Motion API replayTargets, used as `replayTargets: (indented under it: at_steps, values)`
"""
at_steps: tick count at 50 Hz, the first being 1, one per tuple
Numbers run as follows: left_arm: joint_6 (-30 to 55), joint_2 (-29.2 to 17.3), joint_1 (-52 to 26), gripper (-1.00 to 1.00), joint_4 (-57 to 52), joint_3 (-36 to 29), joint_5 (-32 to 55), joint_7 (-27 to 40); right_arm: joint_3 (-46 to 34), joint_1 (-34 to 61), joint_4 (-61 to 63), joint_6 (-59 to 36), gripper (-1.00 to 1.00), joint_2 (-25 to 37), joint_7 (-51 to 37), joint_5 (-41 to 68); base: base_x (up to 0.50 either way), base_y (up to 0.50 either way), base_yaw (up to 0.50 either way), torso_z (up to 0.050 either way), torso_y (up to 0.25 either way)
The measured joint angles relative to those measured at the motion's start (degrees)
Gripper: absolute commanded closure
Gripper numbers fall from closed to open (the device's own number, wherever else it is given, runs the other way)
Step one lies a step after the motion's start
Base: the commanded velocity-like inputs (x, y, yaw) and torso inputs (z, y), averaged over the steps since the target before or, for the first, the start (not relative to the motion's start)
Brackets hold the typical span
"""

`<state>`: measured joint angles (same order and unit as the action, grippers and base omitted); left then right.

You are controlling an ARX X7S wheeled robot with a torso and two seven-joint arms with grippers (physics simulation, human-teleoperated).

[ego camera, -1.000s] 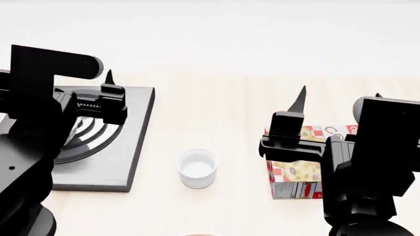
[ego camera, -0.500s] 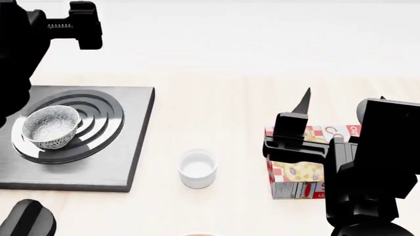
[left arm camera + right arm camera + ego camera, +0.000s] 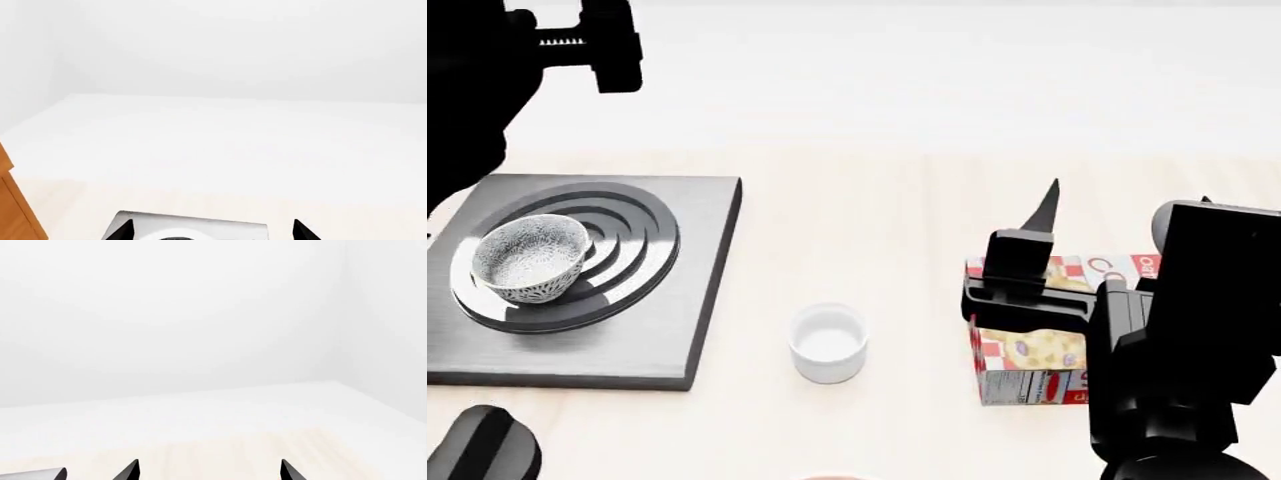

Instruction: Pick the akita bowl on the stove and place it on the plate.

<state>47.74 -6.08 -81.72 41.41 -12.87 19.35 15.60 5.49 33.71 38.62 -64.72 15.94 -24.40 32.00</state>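
The akita bowl [image 3: 531,258], white with a fine black-grey pattern, sits upright on the burner rings of the dark grey stove [image 3: 687,330] at the left of the head view. My left gripper [image 3: 213,232] is raised high, above and behind the stove, open, with nothing between its fingertips; only the stove's far edge [image 3: 193,226] shows below it. My right gripper [image 3: 1121,203] hovers over the table's right side, open and empty, with its fingertips [image 3: 130,471] wide apart. A thin reddish sliver [image 3: 834,477] at the head view's bottom edge may be the plate's rim.
A small plain white cup [image 3: 829,343] stands on the table between the stove and a red-and-yellow food box [image 3: 1028,350], which lies under my right arm. A wooden edge [image 3: 13,205] shows at one side of the left wrist view.
One second ago my left arm hung low over the stove and hid the bowl. It has since lifted up and back, uncovering the bowl. The right gripper has barely moved.
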Motion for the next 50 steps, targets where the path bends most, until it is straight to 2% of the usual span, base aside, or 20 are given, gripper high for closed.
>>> replayTargets:
  at_steps: [16,24,33,39,50]
  values:
    - [-5.4,-1.2,1.7,-1.00,0.4,-3.3,-0.9,-3.8,0.0,0.1,-0.2,0.1,-1.00,0.2,-0.4,0.5,0.00,0.00,0.00,0.000,0.000]
    - [-7.5,-1.8,1.7,-1.00,0.1,-3.2,-0.5,-4.7,-0.1,0.0,-0.2,0.2,-1.00,0.3,-0.6,0.7,0.00,0.00,0.00,0.014,-0.211]
    - [-8.9,-2.7,1.3,-1.00,0.6,-4.3,-0.5,-6.7,-0.1,0.1,-0.2,0.1,-1.00,0.4,-0.9,1.1,0.00,0.00,0.00,0.000,-0.006]
    - [-9.6,-3.1,1.1,-1.00,0.5,-4.7,-0.7,-7.2,-0.1,0.1,-0.2,0.2,-1.00,0.4,-1.1,1.3,0.00,0.00,0.00,0.007,-0.232]
    - [-10.3,-3.5,0.8,-1.00,0.7,-5.9,-1.3,-7.6,-0.2,-0.1,-0.4,0.5,-1.00,0.7,-1.3,1.5,0.00,0.00,0.00,0.000,-0.058]
